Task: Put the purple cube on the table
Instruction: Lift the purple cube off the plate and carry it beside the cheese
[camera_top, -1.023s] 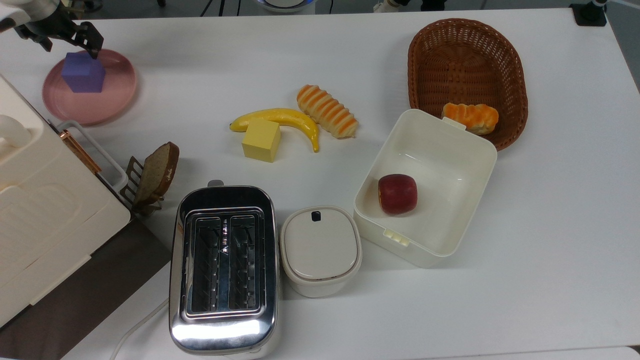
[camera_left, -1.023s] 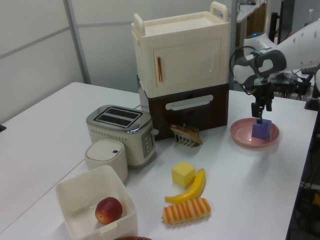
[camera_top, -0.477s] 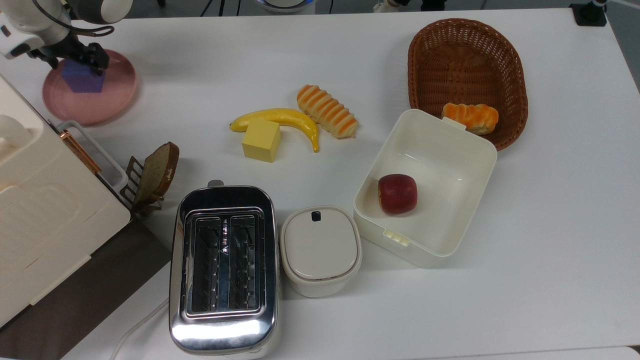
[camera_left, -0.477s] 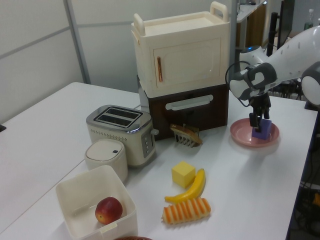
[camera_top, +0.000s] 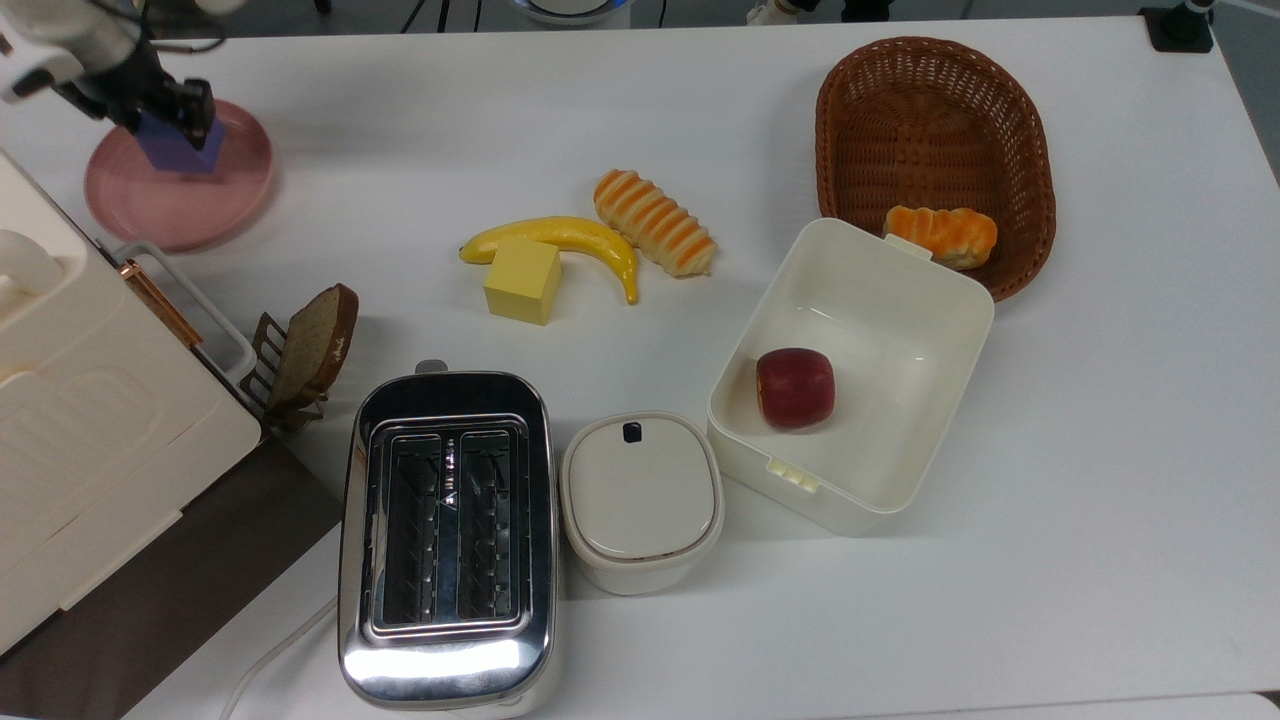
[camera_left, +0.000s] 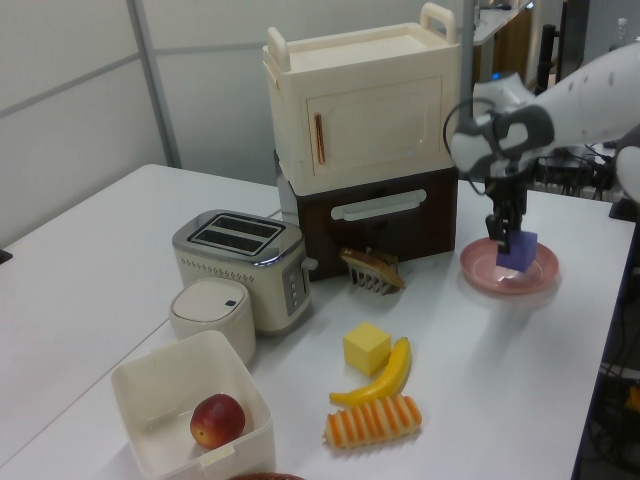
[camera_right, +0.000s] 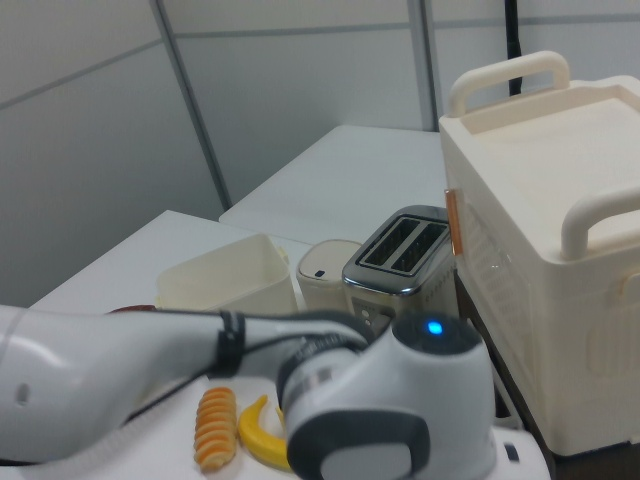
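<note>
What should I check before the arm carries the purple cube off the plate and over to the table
1. Hold on the purple cube: ok, the tool is shut on it.
2. Cube lifted off the pink plate: cannot tell, the left view shows no clear gap beneath it.
3. Free table beside the plate: ok, bare white surface to the top view's right of the plate.
4. Things near the path: ok, the banana and yellow cube lie well away.
5. Cube square in the grip: cannot tell, it looks slightly tilted.

Bright even overhead light, soft shadows, glare on toaster (camera_top: 447, 655), blurred arm (camera_right: 200, 380) close-up
</note>
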